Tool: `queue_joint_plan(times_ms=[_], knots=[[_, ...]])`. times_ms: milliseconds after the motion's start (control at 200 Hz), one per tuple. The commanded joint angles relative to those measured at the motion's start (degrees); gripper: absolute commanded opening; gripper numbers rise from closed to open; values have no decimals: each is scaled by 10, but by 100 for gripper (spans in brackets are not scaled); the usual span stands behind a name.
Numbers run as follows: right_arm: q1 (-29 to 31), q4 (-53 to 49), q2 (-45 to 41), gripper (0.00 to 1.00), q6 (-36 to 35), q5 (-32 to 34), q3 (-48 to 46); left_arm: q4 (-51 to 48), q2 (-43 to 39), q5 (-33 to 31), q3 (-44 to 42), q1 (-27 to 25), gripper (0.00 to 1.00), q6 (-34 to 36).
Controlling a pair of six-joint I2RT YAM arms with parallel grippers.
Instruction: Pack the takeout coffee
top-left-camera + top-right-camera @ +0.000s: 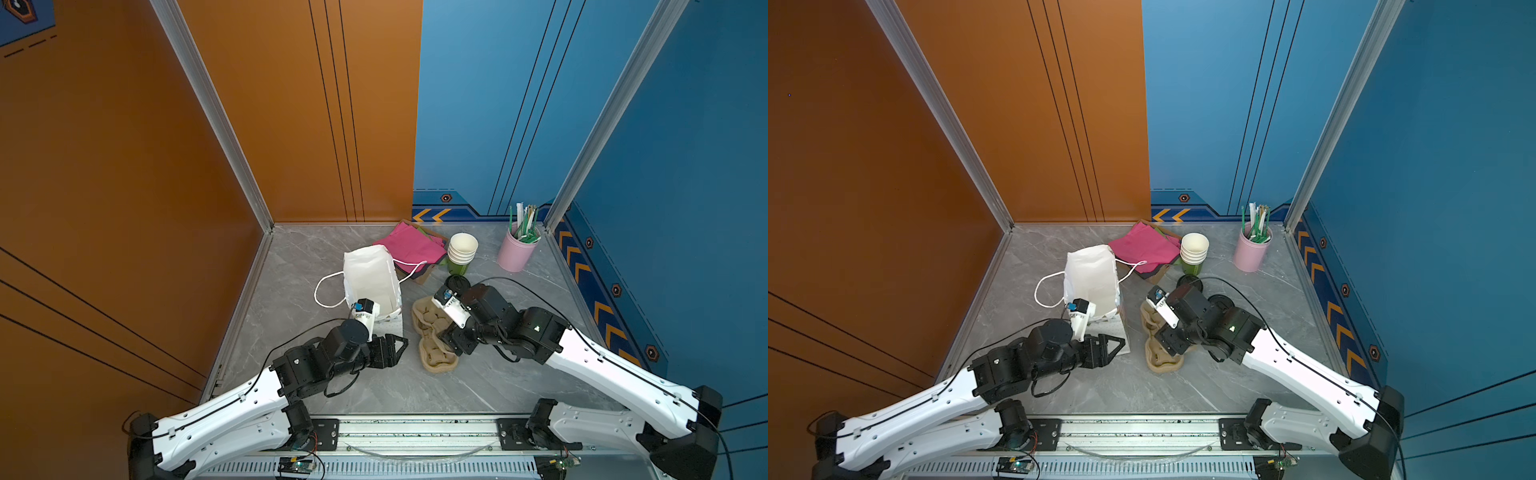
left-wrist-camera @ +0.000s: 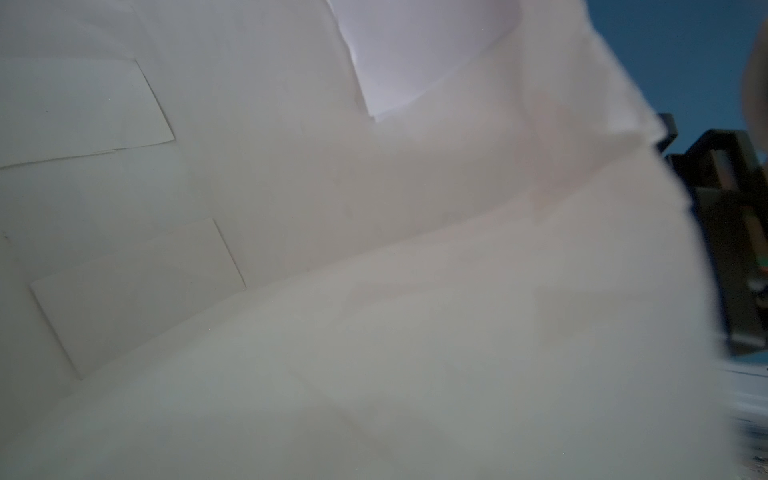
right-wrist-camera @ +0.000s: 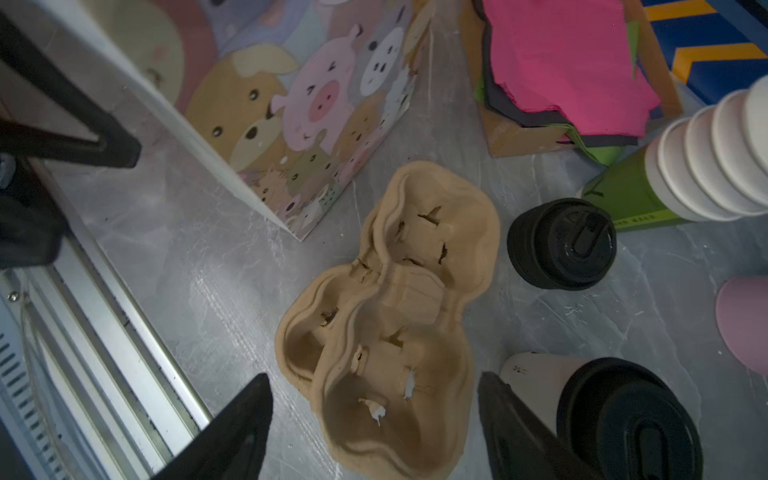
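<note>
Coffee point(image 3: 602, 411): probably light, thin paper wall crushable, lid slick; take mid-wall, gently. Right gripper point(image 3: 374, 378) spread, empty, coffee just beside. Left gripper point(image 1: 395, 345) at bag point(image 1: 370, 274): jaws part open.

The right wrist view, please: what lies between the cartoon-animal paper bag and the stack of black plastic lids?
The tan moulded-pulp cup carriers lie between that bag and the lids; the right wrist view shows it.

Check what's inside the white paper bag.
Left wrist view: the paper bag shows only bare white inner walls and two glued patches, no cup. Its depths are blurred and partly out of frame, so unconfirmed. The takeout coffee stands outside.
</note>
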Motion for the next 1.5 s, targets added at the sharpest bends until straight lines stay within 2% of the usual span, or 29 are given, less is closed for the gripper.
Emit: queue_joint_plan(times_ms=[0, 295, 651, 956, 1496], knots=[[-14, -8, 46, 80, 104, 56, 11, -11, -10, 3, 8, 7, 75, 11], [-39, -13, 132, 76, 185, 39, 20, -12, -17, 4, 8, 10, 79, 16], [-53, -1, 182, 59, 179, 10, 27, -12, -16, 7, 7, 15, 80, 17], [-60, 9, 198, 56, 177, -17, 27, -12, -17, 6, 6, 16, 80, 17], [-63, 16, 219, 49, 179, -24, 36, -12, -14, 9, 5, 21, 80, 18]])
